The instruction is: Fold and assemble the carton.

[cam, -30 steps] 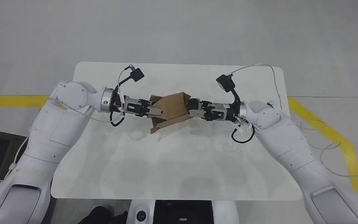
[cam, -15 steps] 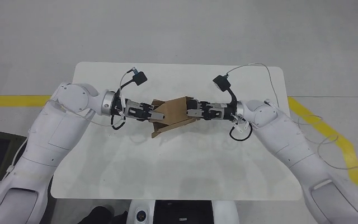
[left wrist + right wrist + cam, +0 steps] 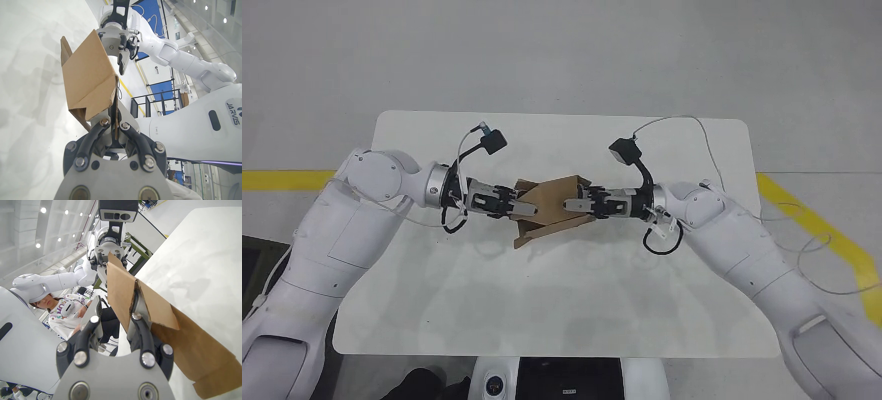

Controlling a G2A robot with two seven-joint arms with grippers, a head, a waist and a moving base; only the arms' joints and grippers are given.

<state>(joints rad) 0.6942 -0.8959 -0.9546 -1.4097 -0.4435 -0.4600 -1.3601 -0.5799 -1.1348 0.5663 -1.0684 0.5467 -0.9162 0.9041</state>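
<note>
bench: white bench [image 3: 542,300], rounded corners; both arms meet over its middle
left arm: left arm [image 3: 372,185] comes in from the robot's left side, elbow out, forearm stretched about level toward centre, wrist in line with forearm
right arm: right arm [image 3: 712,210] mirrors it from the other side, forearm low and pointed at the left one, the two wrists facing each other
carton: brown carton [image 3: 554,200], part-folded, panels and flaps loose, held over bench centre between the two tools; cannot tell if its lowest flap touches the bench
left tool: left tool [image 3: 525,208] pressed together on a cardboard edge at the carton's left end, fingers [image 3: 123,115] pinching the sheet between them
right tool: right tool [image 3: 575,204] spread at the carton's right end; one finger [image 3: 139,306] tucked in behind a flap, the other finger [image 3: 94,311] free on the far side of a panel, well apart
</note>
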